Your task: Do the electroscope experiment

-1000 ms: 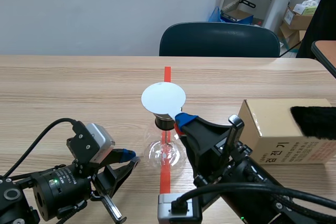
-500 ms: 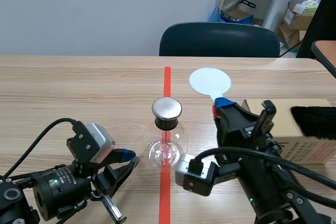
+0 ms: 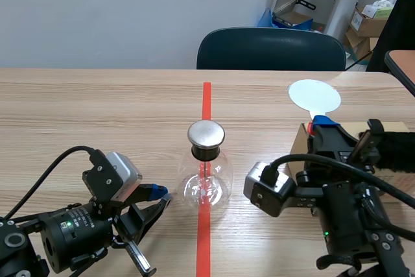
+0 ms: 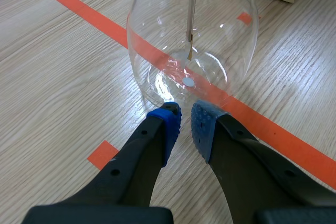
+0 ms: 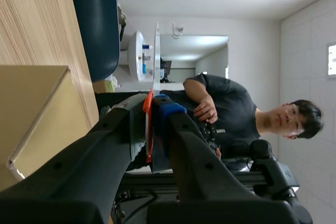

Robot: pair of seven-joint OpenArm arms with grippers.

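The electroscope, a round glass flask (image 3: 206, 185) with a metal cap (image 3: 206, 133), stands on the orange-red tape line mid-table. In the left wrist view the flask (image 4: 194, 40) is just ahead of my left gripper (image 4: 186, 124), a thin rod (image 4: 192, 3) hanging inside it. The left gripper (image 3: 155, 194) rests low beside the flask, its blue pads nearly together with nothing between them. My right gripper (image 3: 320, 125) is shut on the orange handle of a white disc paddle (image 3: 314, 96), held flat over the cardboard box. The right wrist view shows the disc (image 5: 156, 51) edge-on above the right gripper (image 5: 153, 106).
A cardboard box (image 3: 301, 147) sits at the right with a black furry cloth (image 3: 393, 148) on top; the box (image 5: 31, 108) lies under the right gripper. A dark chair (image 3: 271, 50) stands behind the table. A person (image 5: 231, 114) appears in the right wrist view.
The right arm has carried the white disc from above the flask's metal cap to the right, over the box. The left arm has not moved.
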